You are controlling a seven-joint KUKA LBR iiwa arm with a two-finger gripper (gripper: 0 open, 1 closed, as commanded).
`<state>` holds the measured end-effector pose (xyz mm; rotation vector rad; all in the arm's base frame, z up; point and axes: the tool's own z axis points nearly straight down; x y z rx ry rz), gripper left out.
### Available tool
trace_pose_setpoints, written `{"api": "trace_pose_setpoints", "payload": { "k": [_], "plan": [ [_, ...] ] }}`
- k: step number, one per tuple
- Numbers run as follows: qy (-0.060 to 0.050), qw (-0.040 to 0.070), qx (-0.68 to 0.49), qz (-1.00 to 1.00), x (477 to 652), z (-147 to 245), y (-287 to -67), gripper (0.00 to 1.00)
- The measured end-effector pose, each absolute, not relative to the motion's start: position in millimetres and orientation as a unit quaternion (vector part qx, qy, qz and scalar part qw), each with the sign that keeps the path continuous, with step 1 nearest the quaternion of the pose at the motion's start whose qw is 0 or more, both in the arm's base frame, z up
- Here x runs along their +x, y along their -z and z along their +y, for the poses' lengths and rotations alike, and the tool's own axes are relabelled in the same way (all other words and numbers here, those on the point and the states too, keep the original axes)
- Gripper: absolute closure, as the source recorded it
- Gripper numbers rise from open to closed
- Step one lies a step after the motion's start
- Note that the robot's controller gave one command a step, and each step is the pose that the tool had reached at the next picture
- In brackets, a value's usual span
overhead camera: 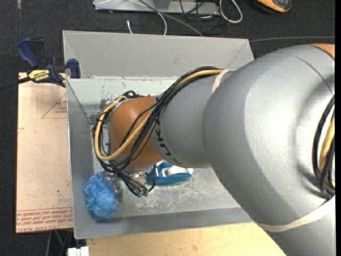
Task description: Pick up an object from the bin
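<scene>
Low in the bin (160,57), at its lower-left corner, the gripper (114,182) sits just beside a crumpled, fuzzy blue wad (99,197) — open or closed, I cannot tell.

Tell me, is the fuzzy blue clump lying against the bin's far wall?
No, the fuzzy blue clump lies in the lower-left corner of the bin in this view, well away from that wall.
</scene>
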<state>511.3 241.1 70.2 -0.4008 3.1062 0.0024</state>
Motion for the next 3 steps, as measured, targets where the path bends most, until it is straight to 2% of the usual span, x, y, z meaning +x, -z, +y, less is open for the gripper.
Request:
{"api": "trace_pose_setpoints", "payload": {
  "k": [1,2,3],
  "plan": [
    [-0.001,0.005,-0.128,0.992,511.4,241,-70,1.00],
    [0.001,0.007,-0.280,0.960,501.5,247,-71,1.00],
    [0.000,0.008,-0.296,0.955,482.6,245,-71,1.00]
  ]
}}
